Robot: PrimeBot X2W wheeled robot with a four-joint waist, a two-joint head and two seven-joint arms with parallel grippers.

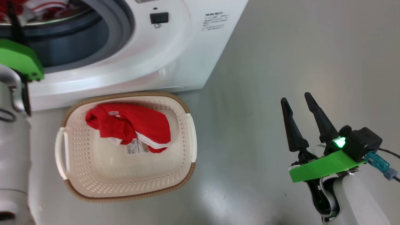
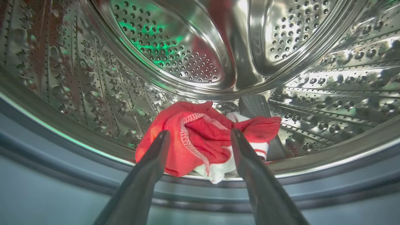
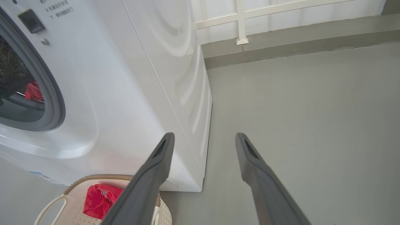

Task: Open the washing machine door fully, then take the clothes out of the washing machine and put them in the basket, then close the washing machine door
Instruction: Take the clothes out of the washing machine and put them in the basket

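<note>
The left tool (image 2: pixel 200 132) has both dark fingers (image 2: pixel 147 175) spread wide, gripping nothing. The pale left forearm (image 1: pixel 12 150) rises along the left edge of the head view, with a green wrist plate (image 1: pixel 19 58) at its far end. The right tool (image 1: pixel 296 97) has its fingers parted and empty, pointing far and slightly left. The right forearm (image 1: pixel 359 200) sits near right, with a green lamp (image 1: pixel 340 142) lit at the wrist.

Red clothes (image 1: pixel 131 125); cream perforated basket (image 1: pixel 184 175); white washing machine (image 1: pixel 175 56).
</note>
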